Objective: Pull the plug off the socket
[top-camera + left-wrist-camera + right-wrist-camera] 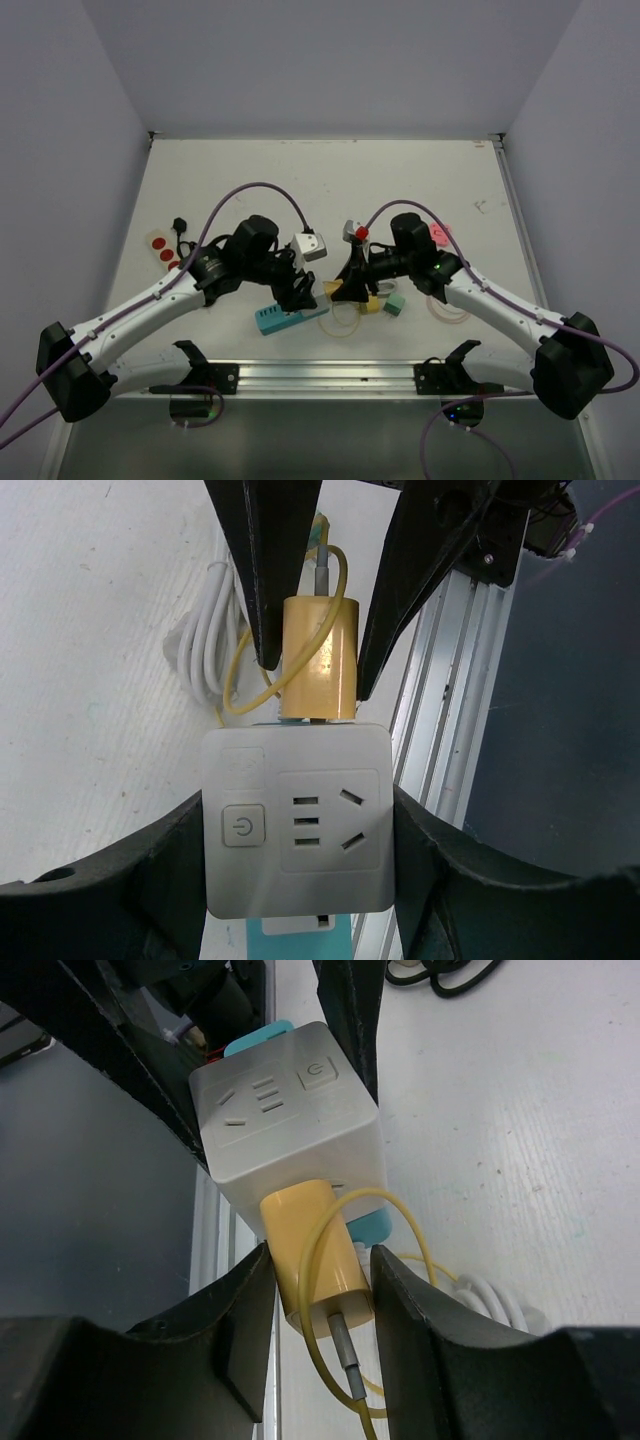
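In the left wrist view, the white cube socket [295, 825] sits between the two dark fingers of my left gripper [296, 880], which is shut on its sides. The yellow plug [318, 660] is still seated in the socket's far face. In the right wrist view, my right gripper [320, 1290] is shut on the plug [315, 1250], one finger on each side, just below the socket [290, 1110]. A thin yellow cable [400, 1235] loops out of the plug's back end. In the top view the two grippers meet near the table's front middle, at the plug [333, 290].
A teal power strip [280, 318] lies under the socket, beside coiled white cable [490, 1305]. A green block [395, 303] lies nearby. A white strip with red buttons [165, 252] sits left. The aluminium rail [330, 375] runs along the front edge.
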Action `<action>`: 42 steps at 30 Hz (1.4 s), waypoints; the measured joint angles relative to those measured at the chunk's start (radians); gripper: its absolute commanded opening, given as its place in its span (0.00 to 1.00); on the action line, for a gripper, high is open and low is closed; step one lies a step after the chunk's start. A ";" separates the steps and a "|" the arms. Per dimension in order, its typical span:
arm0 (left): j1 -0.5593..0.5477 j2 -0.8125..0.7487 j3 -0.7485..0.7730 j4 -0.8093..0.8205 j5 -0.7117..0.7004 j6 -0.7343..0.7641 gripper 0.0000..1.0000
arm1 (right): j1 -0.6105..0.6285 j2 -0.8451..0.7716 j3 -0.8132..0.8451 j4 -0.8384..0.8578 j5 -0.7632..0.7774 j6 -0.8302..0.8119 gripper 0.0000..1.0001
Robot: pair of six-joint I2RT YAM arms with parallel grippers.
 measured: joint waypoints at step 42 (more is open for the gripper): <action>0.156 0.096 -0.050 0.080 -0.262 -0.037 0.00 | -0.424 0.045 0.027 0.101 -0.007 0.096 0.00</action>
